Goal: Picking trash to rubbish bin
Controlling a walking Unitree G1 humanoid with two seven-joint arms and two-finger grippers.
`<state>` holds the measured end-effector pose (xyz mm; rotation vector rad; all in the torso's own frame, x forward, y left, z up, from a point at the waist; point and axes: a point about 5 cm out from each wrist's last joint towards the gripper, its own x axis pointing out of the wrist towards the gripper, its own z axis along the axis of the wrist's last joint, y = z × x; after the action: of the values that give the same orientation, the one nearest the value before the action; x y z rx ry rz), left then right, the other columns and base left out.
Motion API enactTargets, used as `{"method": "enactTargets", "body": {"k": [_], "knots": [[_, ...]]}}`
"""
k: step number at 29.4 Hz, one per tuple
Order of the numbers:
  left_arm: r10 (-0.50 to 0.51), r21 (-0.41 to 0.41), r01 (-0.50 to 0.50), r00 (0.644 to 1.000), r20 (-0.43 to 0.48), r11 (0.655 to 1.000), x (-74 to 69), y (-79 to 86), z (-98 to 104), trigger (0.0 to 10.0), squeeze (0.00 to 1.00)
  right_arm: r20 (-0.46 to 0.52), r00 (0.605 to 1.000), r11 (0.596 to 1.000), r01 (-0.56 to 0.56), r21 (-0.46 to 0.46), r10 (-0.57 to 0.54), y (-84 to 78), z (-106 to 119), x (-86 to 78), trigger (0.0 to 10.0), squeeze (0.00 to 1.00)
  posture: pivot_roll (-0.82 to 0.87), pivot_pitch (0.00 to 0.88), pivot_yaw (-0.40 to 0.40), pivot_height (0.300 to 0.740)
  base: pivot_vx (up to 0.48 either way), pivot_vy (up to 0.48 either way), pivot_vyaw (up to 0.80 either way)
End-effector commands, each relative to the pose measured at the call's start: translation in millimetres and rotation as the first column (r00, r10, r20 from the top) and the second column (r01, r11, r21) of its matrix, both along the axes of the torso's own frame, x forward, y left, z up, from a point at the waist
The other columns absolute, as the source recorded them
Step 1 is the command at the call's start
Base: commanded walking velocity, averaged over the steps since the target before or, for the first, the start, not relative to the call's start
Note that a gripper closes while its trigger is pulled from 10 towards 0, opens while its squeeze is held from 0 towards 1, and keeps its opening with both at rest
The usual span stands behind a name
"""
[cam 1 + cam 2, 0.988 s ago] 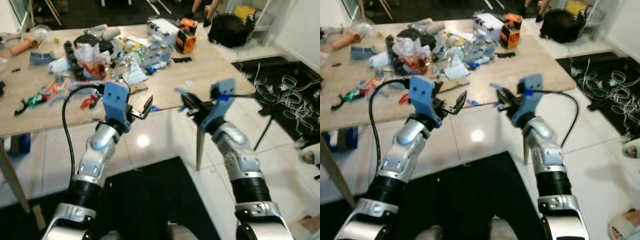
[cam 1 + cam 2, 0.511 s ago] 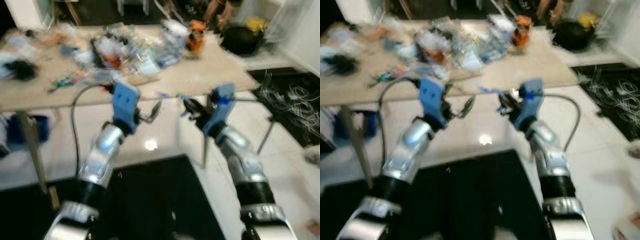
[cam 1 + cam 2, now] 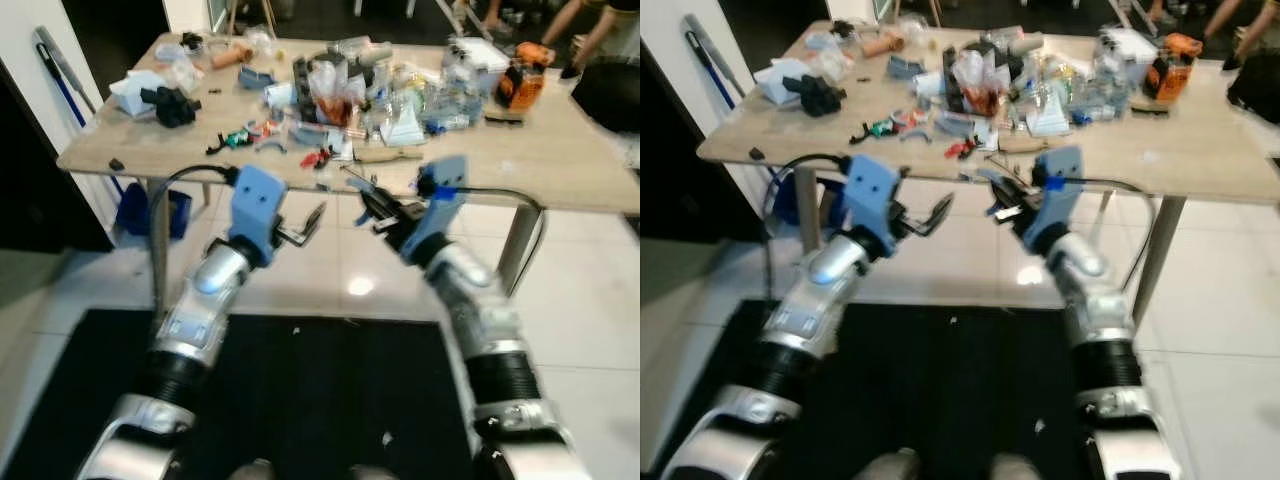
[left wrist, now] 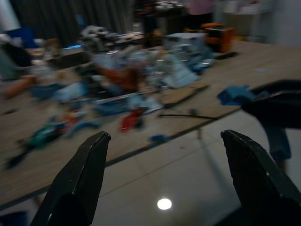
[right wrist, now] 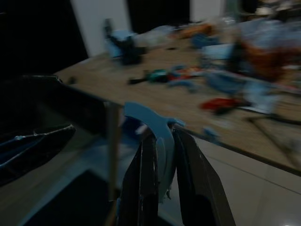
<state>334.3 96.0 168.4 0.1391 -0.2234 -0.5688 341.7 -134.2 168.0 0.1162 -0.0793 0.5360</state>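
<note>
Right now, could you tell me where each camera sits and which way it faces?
Head eyes: look forward and down at the table and both silver arms; left pincer open, right pincer.
Left wrist: looks along its open fingers at the table's clutter.
Right wrist: looks along fingers shut on a blue scrap toward the table.
Shared: both wrist views show the table's edge and the white floor.
</note>
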Motion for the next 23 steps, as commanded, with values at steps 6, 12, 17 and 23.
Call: {"method": "enactTargets", "body": {"k": [6,12,17,23], "knots": [[-0.004,0.012,0.004,1.0,-0.029,1.0,-0.2,0.9,-7.9,10.0,0.0,-0.023,1.0,1.0,-0.005,0.0,0.005,-0.9,-2.6,0.9,10.0,0.0,-0.09,0.0,-0.032,0.74,0.0,0.0,0.8],[-0.009,0.002,0.009,0.999,-0.032,1.0,0.2,0.9,-8.1,10.0,0.0,-0.028,1.0,1.0,-0.008,-0.001,0.008,-1.0,-3.0,1.0,10.0,0.0,-0.11,0.0,-0.029,0.74,0.0,0.0,0.8],[-0.012,-0.002,0.012,0.999,-0.032,1.0,0.2,1.0,-8.1,10.0,0.0,-0.033,0.999,1.0,-0.011,0.002,0.011,-1.1,-3.7,1.1,10.0,0.0,-0.1,0.0,-0.027,0.74,0.0,0.0,0.79],[-0.013,-0.002,0.013,0.999,-0.031,1.0,0.5,2.2,-8.1,10.0,0.0,-0.042,0.999,1.0,-0.026,0.009,0.026,0.6,-4.5,1.4,10.0,0.0,-0.1,0.0,-0.023,0.74,0.0,0.0,0.8]]}}
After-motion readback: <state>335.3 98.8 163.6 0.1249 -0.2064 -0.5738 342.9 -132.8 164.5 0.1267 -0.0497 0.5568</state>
